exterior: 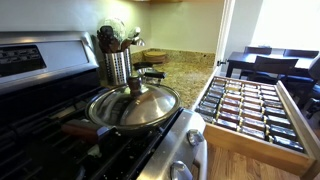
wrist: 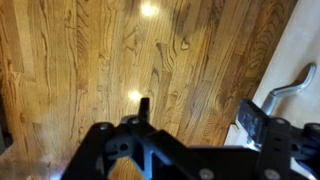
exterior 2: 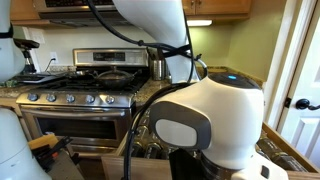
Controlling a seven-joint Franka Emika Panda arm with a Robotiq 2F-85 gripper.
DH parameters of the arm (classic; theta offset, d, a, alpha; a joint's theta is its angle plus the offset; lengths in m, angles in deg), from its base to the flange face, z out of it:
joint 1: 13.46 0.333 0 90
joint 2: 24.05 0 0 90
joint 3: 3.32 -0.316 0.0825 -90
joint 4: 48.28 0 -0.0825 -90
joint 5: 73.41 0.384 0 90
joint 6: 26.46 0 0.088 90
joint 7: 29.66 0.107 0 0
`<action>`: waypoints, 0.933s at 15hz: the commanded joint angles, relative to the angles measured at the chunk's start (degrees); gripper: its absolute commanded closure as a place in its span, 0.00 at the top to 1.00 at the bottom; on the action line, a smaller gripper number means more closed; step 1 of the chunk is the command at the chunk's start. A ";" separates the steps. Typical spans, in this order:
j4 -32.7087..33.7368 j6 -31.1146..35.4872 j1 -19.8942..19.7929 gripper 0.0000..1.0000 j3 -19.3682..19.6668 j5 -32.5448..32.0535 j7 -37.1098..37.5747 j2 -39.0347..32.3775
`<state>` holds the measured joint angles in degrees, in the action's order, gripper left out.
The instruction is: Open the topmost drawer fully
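The topmost drawer is pulled well out beside the stove. It has light wooden sides and rows of small dark-capped spice jars inside. A corner of it shows in an exterior view. In the wrist view my gripper is open and empty over the wood floor. Its right finger is close to a white front with a curved metal handle. I cannot tell which drawer that handle belongs to. The gripper itself is out of frame in both exterior views.
A steel stove with knobs stands beside the drawer, a lidded pan on its burners. A steel utensil holder stands on the granite counter. A dark table with chairs is behind. Wood floor lies below.
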<state>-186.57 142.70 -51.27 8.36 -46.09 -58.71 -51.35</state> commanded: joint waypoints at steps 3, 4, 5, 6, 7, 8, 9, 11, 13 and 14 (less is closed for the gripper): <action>-8.15 3.84 0.72 1.00 0.71 -1.18 -2.59 8.67; -8.79 3.39 0.85 1.00 0.74 -1.29 -2.96 9.92; -9.31 3.25 0.84 1.00 0.64 -1.19 -3.20 11.08; -10.01 3.03 0.96 1.00 0.60 -1.19 -3.38 12.55; -10.54 2.65 1.00 1.00 0.50 -1.27 -3.63 13.91; -11.07 2.05 1.05 1.00 0.42 -1.29 -3.75 15.37; -11.48 1.03 0.84 1.00 0.04 -1.18 -4.11 16.83; -12.17 -0.72 0.81 1.00 -0.59 -1.17 -4.59 19.41; -12.66 -2.90 0.75 1.00 -1.24 -1.13 -5.00 21.94; -12.90 -3.92 0.77 1.00 -1.52 -1.15 -5.14 23.09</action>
<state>-196.26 142.27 -50.76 7.20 -46.71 -62.61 -34.61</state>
